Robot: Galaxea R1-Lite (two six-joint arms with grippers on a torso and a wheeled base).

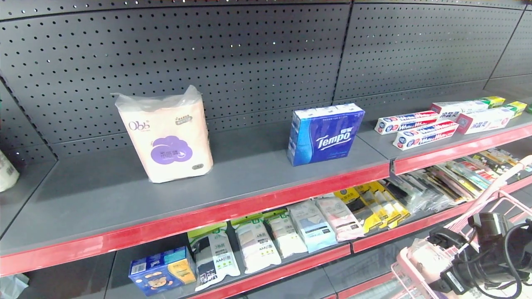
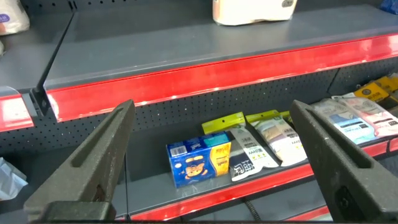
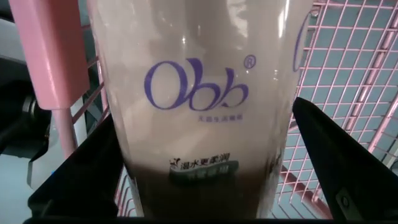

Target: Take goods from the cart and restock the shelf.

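A pack of paper rolls (image 3: 199, 81) in clear wrap with purple print stands in the pink wire cart (image 3: 351, 59). My right gripper (image 3: 205, 118) is open around it, one black finger on each side; I cannot tell whether the fingers touch the wrap. The right arm's wrist (image 1: 478, 257) hangs over the cart (image 1: 488, 199) at the lower right. My left gripper (image 2: 212, 112) is open and holds nothing, level with the upper shelf's red front edge (image 2: 205, 71). On that shelf (image 1: 104, 199) stand a matching roll pack (image 1: 166, 137) and a blue tissue pack (image 1: 322, 133).
Toothpaste boxes (image 1: 424, 133) lie on the shelf section to the right. The lower shelf holds a blue box (image 1: 162, 270), flat packets (image 1: 286, 232) and yellow packets (image 1: 374, 205). Bare shelf lies left of, between and in front of the two packs. A pegboard wall (image 1: 249, 54) backs the shelf.
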